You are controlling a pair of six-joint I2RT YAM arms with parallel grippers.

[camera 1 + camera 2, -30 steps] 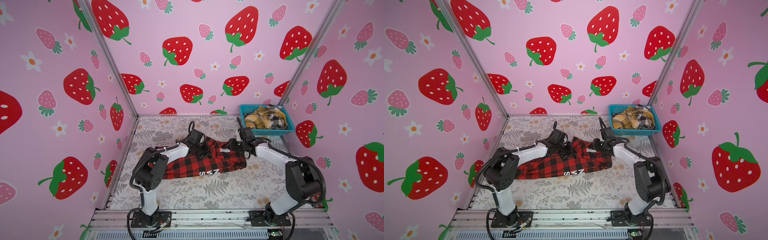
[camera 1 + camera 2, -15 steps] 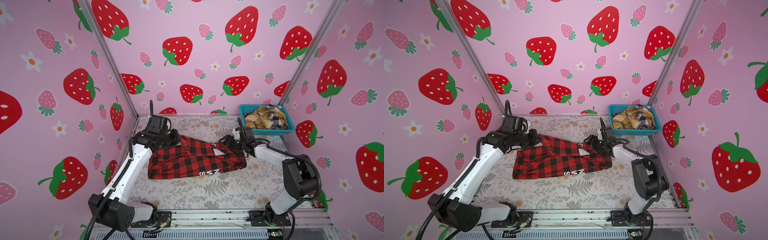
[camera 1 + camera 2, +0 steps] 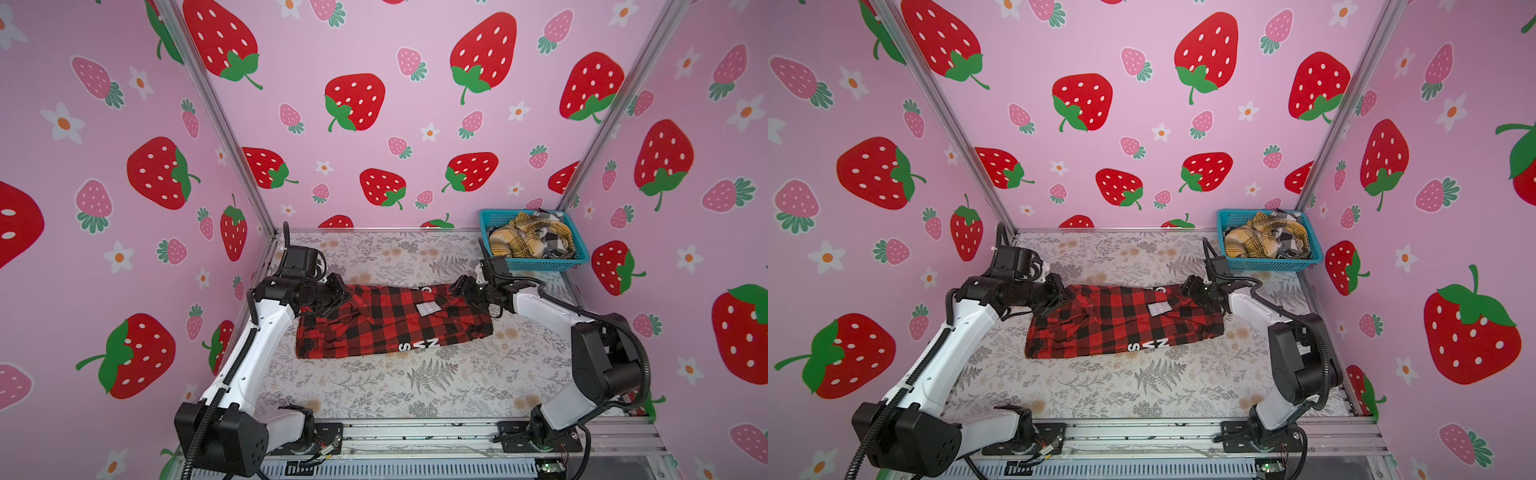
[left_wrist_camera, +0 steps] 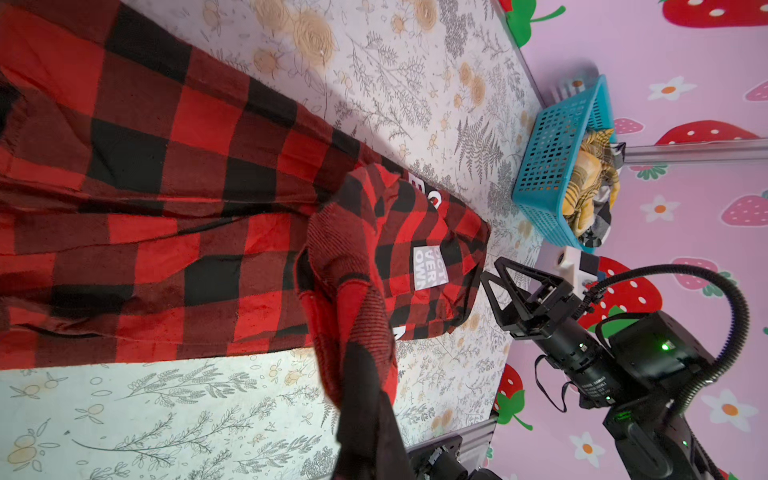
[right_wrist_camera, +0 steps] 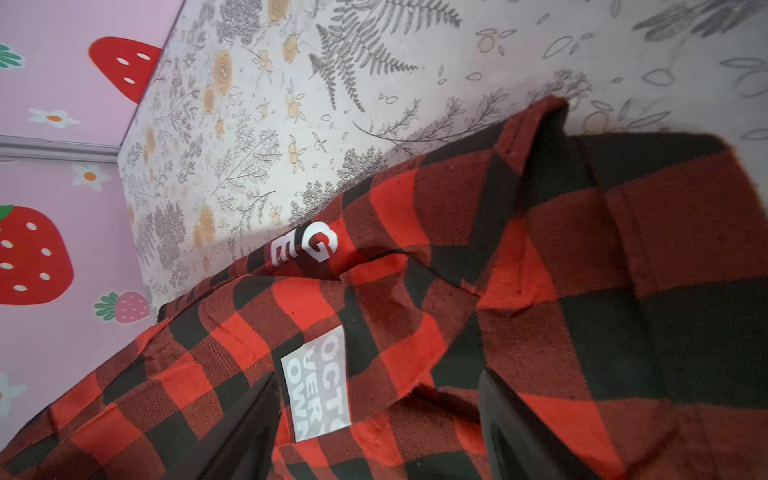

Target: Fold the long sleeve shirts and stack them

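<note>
The floral table [image 3: 415,382] carried a single garment out in the open: the red-and-black check shirt [image 3: 386,320], stretched as a long band from left to right, nearer the far edge than the near one. It looked doubled over along its length but rumpled, with loose creases toward its left end, so the fold read as begun rather than finished. No folded pile showed anywhere on the table, and by that the stacking had not started.

In the far right corner sat the teal basket [image 3: 540,264], heaped with a yellow plaid garment [image 3: 515,241] and a black-and-white plaid one [image 3: 552,243], both crumpled. Judged from that, at least two more pieces were left to do.

The left tool [image 3: 345,297] was at the shirt's left end, pinched tight on a ridge of the cloth, which rose off the table toward it in the left wrist view. The right tool [image 3: 460,290] lay at the shirt's right end with its jaws spread wide; the wrist views showed cloth under and between them but no grip on it.

Nothing else lay on the table to obstruct the work. The basket stood just behind the right arm, near enough to crowd a backward swing.

The white neck label [image 3: 427,308] faced up near the right end, and white block letters [image 3: 417,345] showed along the near hem.
</note>
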